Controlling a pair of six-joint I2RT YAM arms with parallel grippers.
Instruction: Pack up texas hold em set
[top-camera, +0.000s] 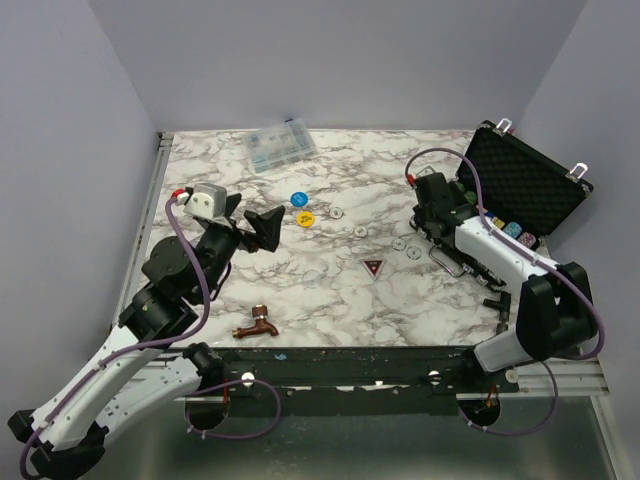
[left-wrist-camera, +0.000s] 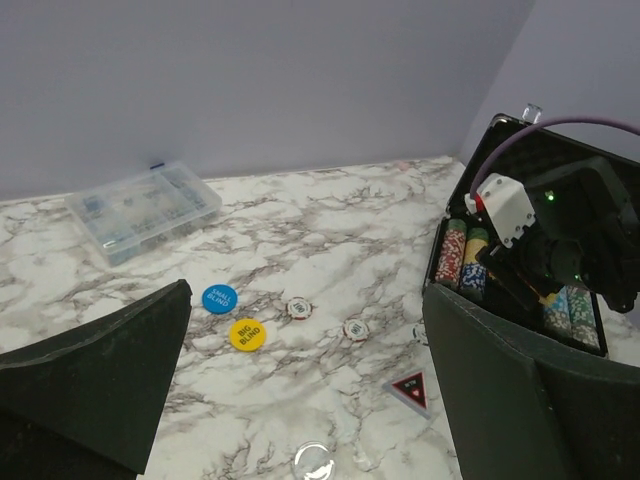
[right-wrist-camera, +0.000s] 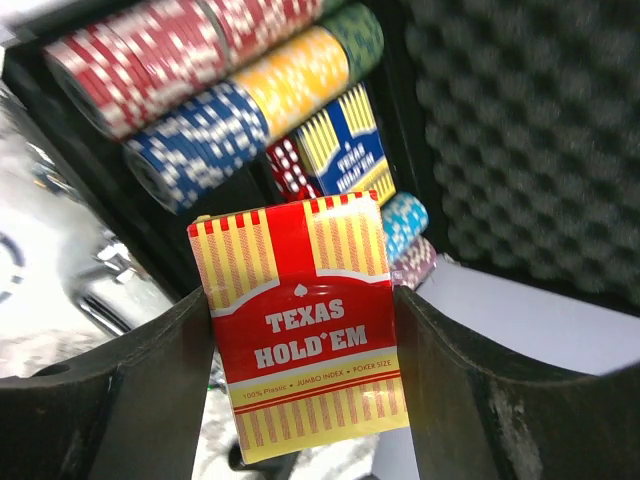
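Now left gripper (top-camera: 252, 218) hangs spread wide at near left, holding nothing. Right gripper (right-wrist-camera: 300, 298) is clamped on red cardboard Texas Hold'em card box (right-wrist-camera: 305, 335), over black foam-lined hard case (top-camera: 530, 180) at far right. Keep box upright, lower straight beside blue card box (right-wrist-camera: 345, 150), then release.

The right gripper (right-wrist-camera: 302, 345) clamps an upright red card box (right-wrist-camera: 305, 300) at lower centre, its fingers (right-wrist-camera: 110, 400) pressed to both sides, with a blue card box (right-wrist-camera: 345, 150) just behind, multicoloured chip rows (right-wrist-camera: 200, 80) at upper left and black foam (right-wrist-camera: 520, 130) at upper right.
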